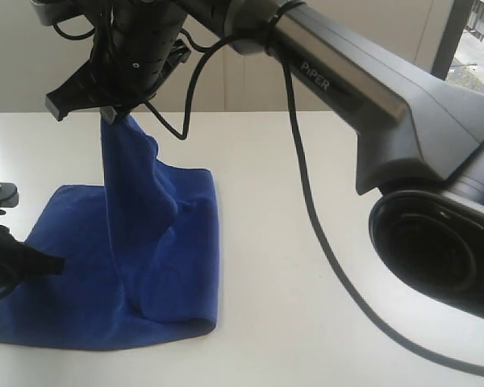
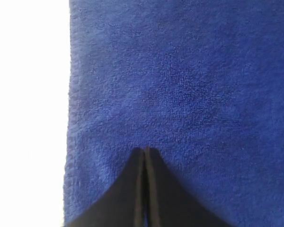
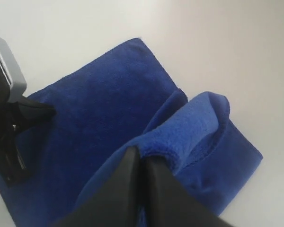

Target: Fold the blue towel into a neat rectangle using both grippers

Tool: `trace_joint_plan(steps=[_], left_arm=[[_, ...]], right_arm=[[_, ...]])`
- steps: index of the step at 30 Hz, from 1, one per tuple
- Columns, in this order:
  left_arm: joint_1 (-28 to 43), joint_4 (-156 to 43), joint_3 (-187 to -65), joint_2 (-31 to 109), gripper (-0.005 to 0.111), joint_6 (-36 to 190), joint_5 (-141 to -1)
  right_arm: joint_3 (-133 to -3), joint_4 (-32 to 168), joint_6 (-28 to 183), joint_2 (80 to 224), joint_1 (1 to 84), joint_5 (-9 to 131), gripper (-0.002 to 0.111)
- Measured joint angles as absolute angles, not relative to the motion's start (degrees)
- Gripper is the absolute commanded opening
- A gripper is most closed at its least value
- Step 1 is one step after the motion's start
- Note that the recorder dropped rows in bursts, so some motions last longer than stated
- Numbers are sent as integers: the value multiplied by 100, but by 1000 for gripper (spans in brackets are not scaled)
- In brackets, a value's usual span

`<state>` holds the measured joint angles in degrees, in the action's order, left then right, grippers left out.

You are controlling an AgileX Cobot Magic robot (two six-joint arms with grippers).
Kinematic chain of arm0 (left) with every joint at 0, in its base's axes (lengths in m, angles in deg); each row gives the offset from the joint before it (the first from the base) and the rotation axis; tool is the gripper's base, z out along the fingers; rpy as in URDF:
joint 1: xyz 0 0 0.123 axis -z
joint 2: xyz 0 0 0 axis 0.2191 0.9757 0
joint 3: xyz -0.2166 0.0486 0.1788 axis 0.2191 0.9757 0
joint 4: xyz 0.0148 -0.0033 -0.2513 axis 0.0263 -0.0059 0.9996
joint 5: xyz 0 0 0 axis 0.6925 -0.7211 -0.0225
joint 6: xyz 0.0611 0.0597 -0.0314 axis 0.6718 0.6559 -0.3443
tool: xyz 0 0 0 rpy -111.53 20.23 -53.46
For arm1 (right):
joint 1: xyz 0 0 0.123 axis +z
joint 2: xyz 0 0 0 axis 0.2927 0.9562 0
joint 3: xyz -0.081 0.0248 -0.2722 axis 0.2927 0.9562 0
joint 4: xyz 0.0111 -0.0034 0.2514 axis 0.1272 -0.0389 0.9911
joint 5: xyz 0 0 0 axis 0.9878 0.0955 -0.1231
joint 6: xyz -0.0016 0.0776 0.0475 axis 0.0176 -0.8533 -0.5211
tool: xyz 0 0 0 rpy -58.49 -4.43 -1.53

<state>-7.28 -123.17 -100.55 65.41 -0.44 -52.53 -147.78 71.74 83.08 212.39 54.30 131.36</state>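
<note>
Your right end effector (image 1: 117,113) pinches the blue towel (image 1: 177,266), holding one edge up off the counter (image 1: 306,322). Your left end effector (image 1: 58,264) is closed, tips on the flat part.

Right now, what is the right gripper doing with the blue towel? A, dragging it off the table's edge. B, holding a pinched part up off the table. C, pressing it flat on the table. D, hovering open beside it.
B: the right gripper is shut on a bunched edge of the blue towel, which hangs from it in a raised column while the rest lies on the white table.
</note>
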Motion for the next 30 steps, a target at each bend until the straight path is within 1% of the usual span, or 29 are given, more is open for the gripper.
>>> trace_joint_plan(steps=[24,30], left_arm=[[-728,-12229,-10121,6518,0,-106,-5945],[-728,-12229,-10094,6387,0,-189,-6411]], right_arm=[[-14778,7174,8352,21239,5430,13136,0],[-14778,7174,8362,21239,5430,13136,0]])
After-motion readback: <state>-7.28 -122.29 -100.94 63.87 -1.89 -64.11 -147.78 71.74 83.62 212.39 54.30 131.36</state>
